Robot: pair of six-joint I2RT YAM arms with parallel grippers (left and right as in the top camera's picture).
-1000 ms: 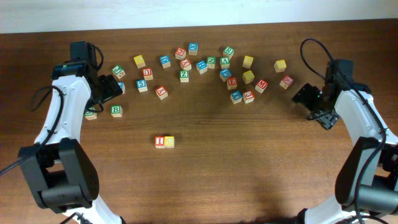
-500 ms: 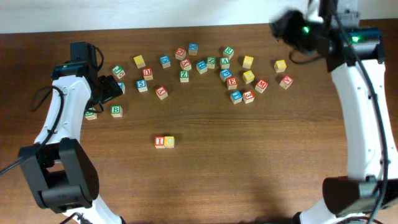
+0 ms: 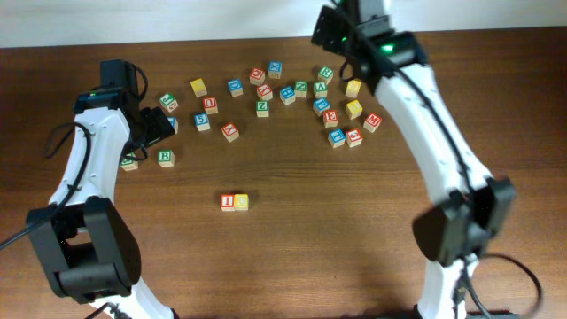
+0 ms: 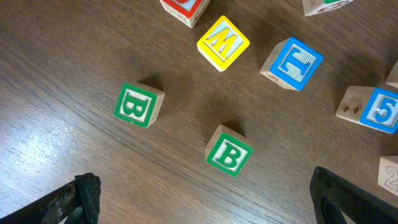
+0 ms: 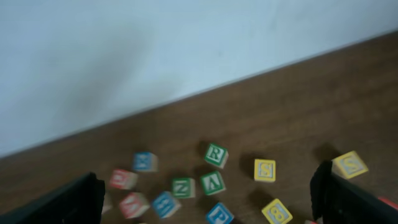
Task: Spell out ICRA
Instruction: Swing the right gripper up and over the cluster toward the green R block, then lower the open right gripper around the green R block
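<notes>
Item: green R block (image 5: 216, 154), at the far back of the scatter, just ahead of and below my right gripper (image 5: 208, 198), and much nearer that arm than the left. Right gripper: fingers spread wide, nothing held. Left gripper (image 4: 205, 199) is likewise wide and empty, over two green B blocks (image 4: 229, 155). The placed I-C pair (image 3: 234, 202) lies well apart toward the arm bases, so I judge R goes beside the C.

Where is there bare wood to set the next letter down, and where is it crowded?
Bare wood lies right of the red and yellow pair, up to the right arm, and across the front strip below it. Left of the pair is free as far as the left arm. The loose blocks along the back are crowded.
</notes>
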